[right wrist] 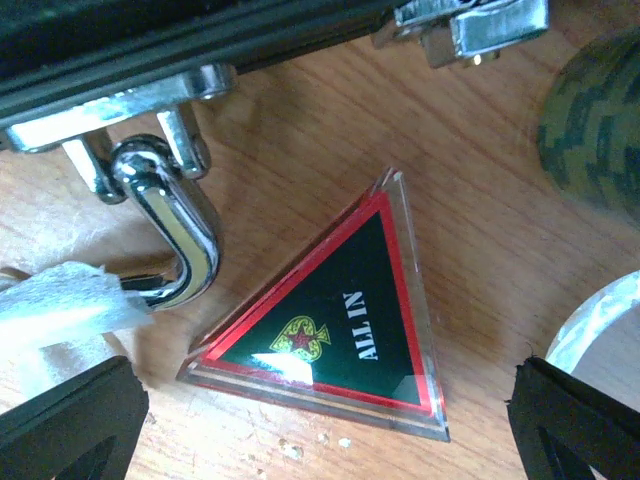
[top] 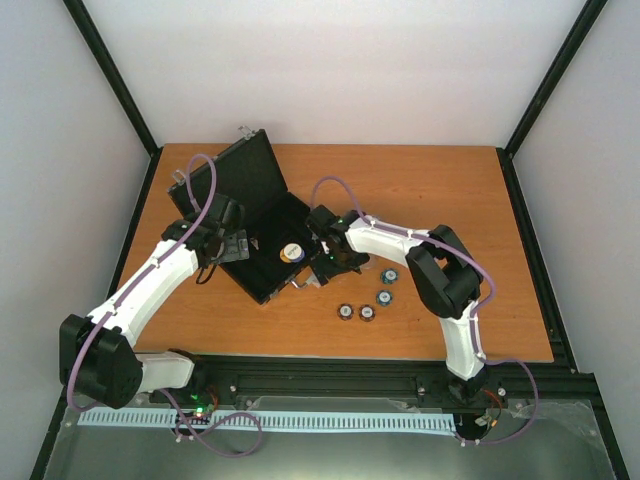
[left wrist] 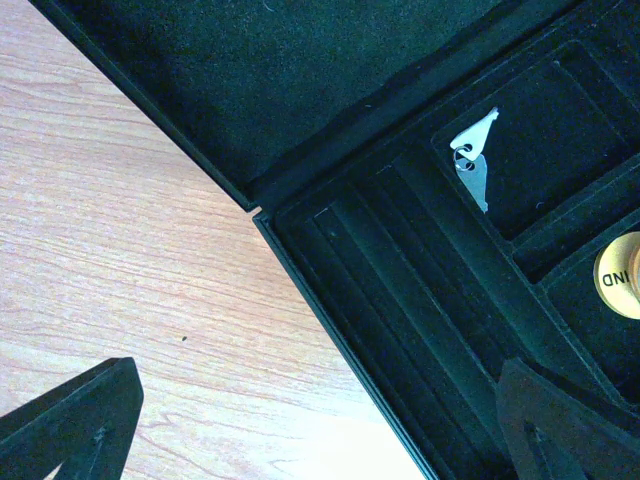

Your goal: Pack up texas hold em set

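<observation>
The left claw (left wrist: 320,420) stands with fingers spread wide and grips nothing. It is stationed over the near-left edge of the flat black hinged case (top: 245,180), which lies open on the brown wooden bench (top: 450,200), lid swung up toward the far left. In the left wrist view one finger is over bare bench and the other over the felt-lined tray, with the tray's edge running between them. A round gold blind disc (left wrist: 625,275) sits in a tray compartment. The right claw (right wrist: 320,410) is likewise spread and empty. The dark triangular token (right wrist: 340,330), red-bordered and marked "ALL IN", lies flat on the bench directly between its fingers, just beside the case's curved silver handle (right wrist: 175,235). Four small striped poker-chip stacks (top: 367,313) stand on the bench near the right claw, outside the case.
</observation>
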